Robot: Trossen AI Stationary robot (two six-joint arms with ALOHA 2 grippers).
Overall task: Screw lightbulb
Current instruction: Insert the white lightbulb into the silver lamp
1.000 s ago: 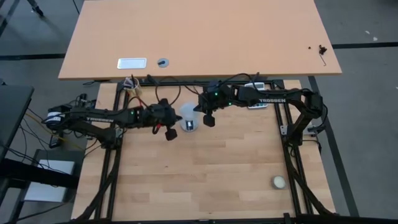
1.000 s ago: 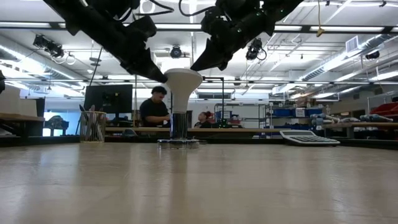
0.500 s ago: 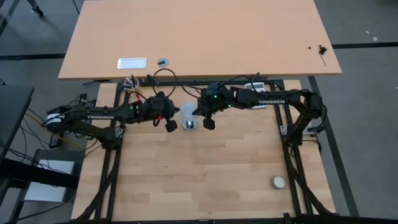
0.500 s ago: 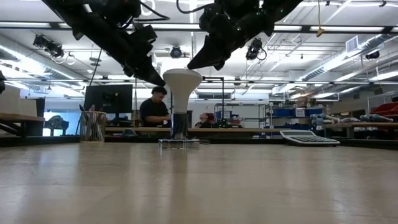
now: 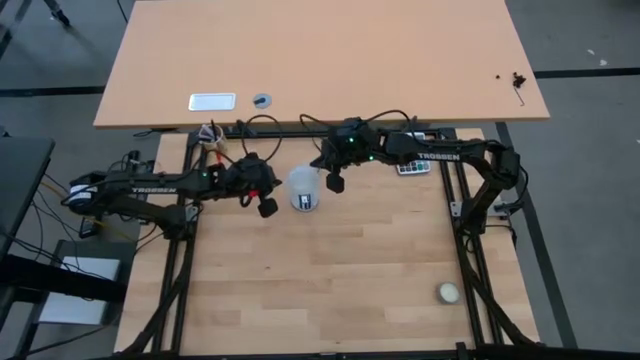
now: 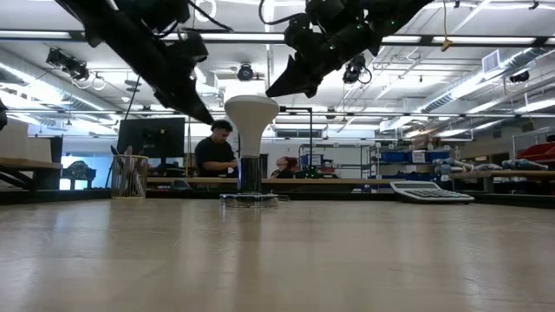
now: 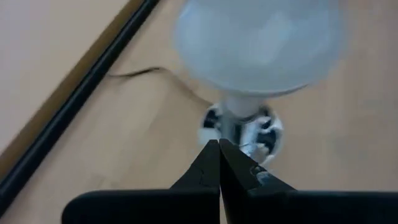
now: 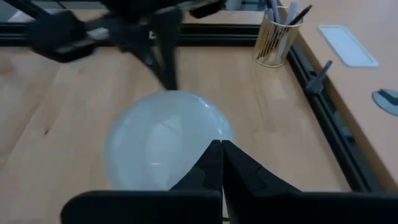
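The lightbulb (image 5: 303, 187) stands upright near the middle of the table's (image 5: 330, 280) far edge, its rounded white dome on top and its narrow neck going down into a grey socket (image 6: 250, 198) that rests on the wooden surface. In the low view the lightbulb (image 6: 251, 130) stands free, with the tips of both arms just beside the dome and the right one touching it. The left gripper (image 5: 266, 207) hangs close to the bulb on the side toward the table's left edge, fingers pressed together and holding nothing; its wrist view shows the closed fingers (image 7: 219, 171) pointing at the lightbulb (image 7: 258, 43) and at the socket (image 7: 249, 132) below it, with a thin black cord (image 7: 149, 73) running off across the wood. The right gripper (image 5: 335, 183) hangs just beside the bulb on the side toward the right edge, fingers also together and empty; its wrist view looks past the closed fingers (image 8: 219, 167) onto the dome (image 8: 166, 138), with the left arm beyond it. A small cream ball (image 5: 448, 292) lies near the table's near right corner, well apart from the bulb. A calculator (image 6: 429, 191) lies near the far edge, to the right of the bulb. A wire pen cup (image 8: 277, 38) stands at the far edge. In the room behind the table a person (image 6: 215, 149) sits at a desk.
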